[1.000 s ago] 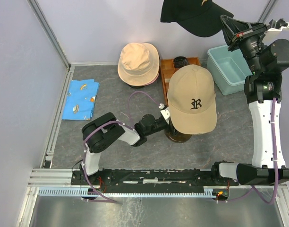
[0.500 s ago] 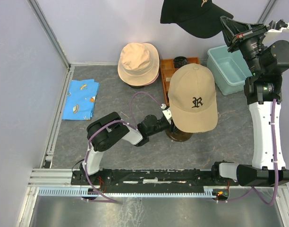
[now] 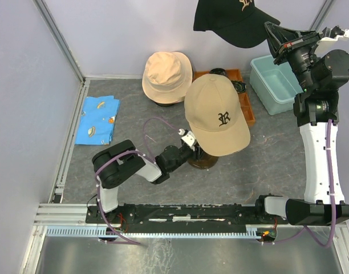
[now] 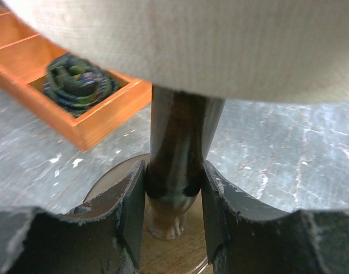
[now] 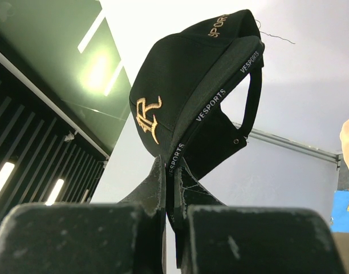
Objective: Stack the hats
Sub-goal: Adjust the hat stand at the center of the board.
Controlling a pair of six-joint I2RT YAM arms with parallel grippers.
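Three hats show above the grey speckled table (image 3: 134,142). Against the back right corner sits the teal plastic tub (image 3: 277,83). The tan cap with a black emblem (image 3: 216,114) stands near the table's middle, raised on the dark brown wooden stand (image 3: 200,162), brim toward the near edge. Just behind it and to the left, the plain beige bucket hat (image 3: 167,74) rests crown up near the back wall. The black cap with pale gold lettering (image 3: 234,20) hangs high in the air over the back right, well apart from the other two. The orange wooden compartment tray (image 3: 246,108) lies between the tan cap and the tub, partly hidden by the cap. A blue patterned cloth (image 3: 97,120) lies flat at the left wall. The left gripper (image 4: 174,200) is clamped on the stand's narrow post, one finger on each side. The right gripper (image 5: 173,171) pinches the black cap's lower edge, fingers closed on the fabric. A dark coiled bundle (image 4: 77,83) fills one tray compartment.
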